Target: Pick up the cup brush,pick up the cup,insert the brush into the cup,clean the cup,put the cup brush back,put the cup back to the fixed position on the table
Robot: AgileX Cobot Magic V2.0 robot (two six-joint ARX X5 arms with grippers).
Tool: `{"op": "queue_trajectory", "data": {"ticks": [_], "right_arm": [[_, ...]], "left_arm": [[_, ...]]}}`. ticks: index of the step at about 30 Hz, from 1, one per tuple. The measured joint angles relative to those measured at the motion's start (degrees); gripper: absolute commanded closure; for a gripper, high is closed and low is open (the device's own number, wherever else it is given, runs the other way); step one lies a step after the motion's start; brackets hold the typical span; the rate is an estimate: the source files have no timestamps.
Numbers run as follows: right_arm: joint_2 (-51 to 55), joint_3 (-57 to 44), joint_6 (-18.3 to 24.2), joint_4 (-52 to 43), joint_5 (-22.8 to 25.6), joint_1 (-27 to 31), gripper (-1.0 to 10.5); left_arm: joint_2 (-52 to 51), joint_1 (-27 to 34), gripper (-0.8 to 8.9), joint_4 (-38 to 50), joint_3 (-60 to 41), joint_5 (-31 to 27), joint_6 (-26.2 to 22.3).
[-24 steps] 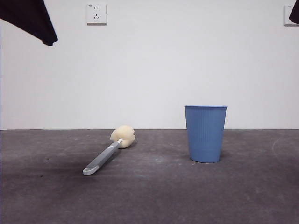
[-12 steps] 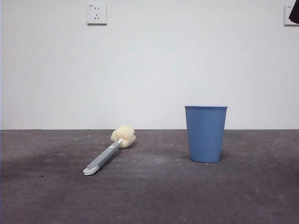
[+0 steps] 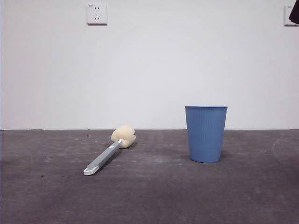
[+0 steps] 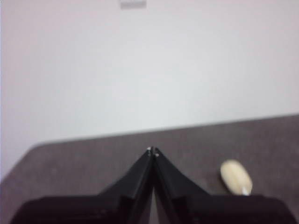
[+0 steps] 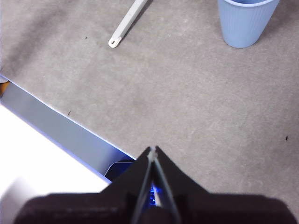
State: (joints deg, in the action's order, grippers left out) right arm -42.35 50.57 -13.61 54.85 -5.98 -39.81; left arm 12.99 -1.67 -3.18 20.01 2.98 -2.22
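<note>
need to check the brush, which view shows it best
The front view: the whole brush lies on the table, sponge to handle tip. The left wrist view catches only the blurred sponge head; the right wrist view shows only part of the handle.

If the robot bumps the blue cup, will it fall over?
Probably, yes. The cup stands upright and looks like thin plastic, so it is likely light. Its base is narrower than its rim, so a push near the top could tip it. On its side, it might roll in a curve across the table.

grey-handled cup brush (image 3: 108, 153) lying flat on dark table (image 3: 154, 196), blue ribbed cup (image 3: 205, 134) upright, well apart
</note>
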Motion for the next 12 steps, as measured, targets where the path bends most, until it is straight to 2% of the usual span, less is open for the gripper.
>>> {"op": "queue_trajectory", "data": {"ticks": [4, 12], "right_arm": [[0.00, 0.00, 0.00, 0.00, 0.00, 0.00, 9.5], [0.00, 0.00, 0.00, 0.00, 0.02, 0.00, 9.5]], "left_arm": [[-5.09, 0.94, 8.17, 1.53, -7.85, 0.02, 1.92], [-9.49, 1.25, 8.17, 1.53, -17.20, 0.02, 5.25]]}}
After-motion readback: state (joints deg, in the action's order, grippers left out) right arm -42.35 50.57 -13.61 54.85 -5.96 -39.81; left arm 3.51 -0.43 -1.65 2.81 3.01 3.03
